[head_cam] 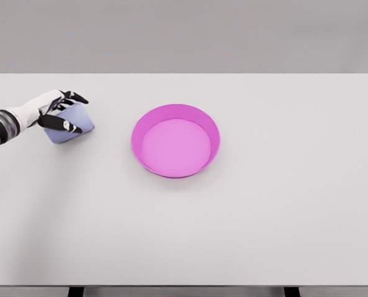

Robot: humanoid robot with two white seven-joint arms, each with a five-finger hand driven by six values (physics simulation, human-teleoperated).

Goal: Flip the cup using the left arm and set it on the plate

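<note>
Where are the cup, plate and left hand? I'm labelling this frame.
cup (pixel 77 125), head view, on its lavender side wall
plate (pixel 175 148), head view, on its bare pink floor
left hand (pixel 60 110), head view, on the hand's middle

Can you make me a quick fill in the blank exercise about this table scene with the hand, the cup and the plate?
1. The left hand is closed around the ____ cup.
2. The plate is colored ____.
3. The cup sits to the ____ of the plate in the head view.
4. The plate holds ____.

Missing words: pale blue; pink; left; nothing
</note>
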